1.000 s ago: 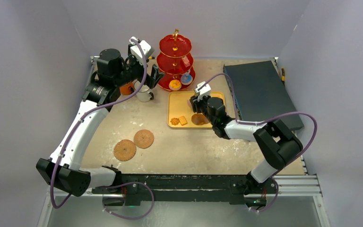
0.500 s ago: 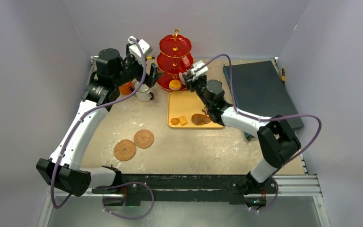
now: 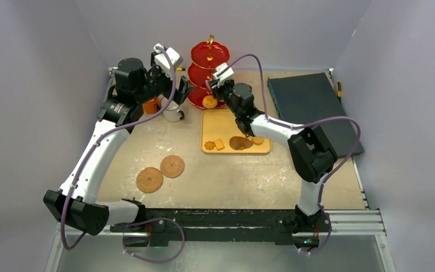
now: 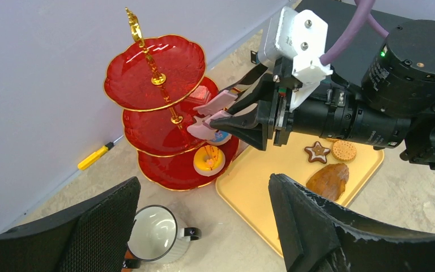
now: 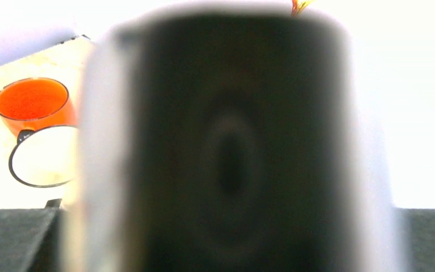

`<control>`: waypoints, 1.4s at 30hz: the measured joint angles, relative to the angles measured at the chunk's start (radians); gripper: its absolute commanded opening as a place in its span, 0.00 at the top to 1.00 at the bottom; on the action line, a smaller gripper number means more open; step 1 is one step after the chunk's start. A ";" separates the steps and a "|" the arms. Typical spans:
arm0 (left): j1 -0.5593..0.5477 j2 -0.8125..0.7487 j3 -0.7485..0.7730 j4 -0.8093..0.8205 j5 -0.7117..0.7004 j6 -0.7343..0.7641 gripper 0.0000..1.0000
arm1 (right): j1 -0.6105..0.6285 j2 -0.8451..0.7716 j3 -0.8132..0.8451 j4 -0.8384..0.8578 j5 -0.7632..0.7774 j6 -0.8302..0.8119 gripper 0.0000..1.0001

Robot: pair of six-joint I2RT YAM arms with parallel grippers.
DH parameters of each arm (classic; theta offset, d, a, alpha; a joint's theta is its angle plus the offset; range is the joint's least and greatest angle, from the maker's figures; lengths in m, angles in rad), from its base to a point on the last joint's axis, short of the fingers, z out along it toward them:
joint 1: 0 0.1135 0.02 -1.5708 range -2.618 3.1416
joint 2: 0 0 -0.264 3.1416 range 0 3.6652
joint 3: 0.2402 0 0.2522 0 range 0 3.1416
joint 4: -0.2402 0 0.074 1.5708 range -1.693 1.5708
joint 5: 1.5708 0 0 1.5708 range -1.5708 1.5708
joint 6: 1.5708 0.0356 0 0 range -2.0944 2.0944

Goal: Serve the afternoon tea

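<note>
Loading partly done: right claw (image 4: 248, 120) grips pink treat at stand (image 4: 147, 71); left claw (image 3: 183, 90) released; biscuits (image 3: 218, 144) unserved at tray's (image 3: 226, 122) 6 o'clock.

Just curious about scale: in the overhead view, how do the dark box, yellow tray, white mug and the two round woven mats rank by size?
1. Dark box
2. Yellow tray
3. The two woven mats, which look alike
4. White mug, partly hidden

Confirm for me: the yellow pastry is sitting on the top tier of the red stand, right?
Not quite. The yellow pastry is sitting on the bottom tier of the red stand, not the top one. The left wrist view shows it.
</note>
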 measured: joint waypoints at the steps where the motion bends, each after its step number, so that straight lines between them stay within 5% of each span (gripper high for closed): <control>1: 0.000 0.000 0.000 0.000 0.000 0.000 0.17 | -0.002 0.003 0.000 -0.009 -0.005 -0.002 0.81; 18: 0.006 0.000 0.000 0.000 0.001 0.002 0.20 | -0.007 -0.264 -0.054 -0.046 -0.063 -0.008 0.83; 28: 0.006 -0.001 0.000 0.000 0.005 0.002 0.21 | -0.066 -0.156 0.117 -0.072 -0.088 -0.005 0.81; 42: 0.006 -0.001 0.000 -0.005 0.005 0.011 0.19 | -0.118 0.030 0.248 -0.120 -0.111 0.014 0.52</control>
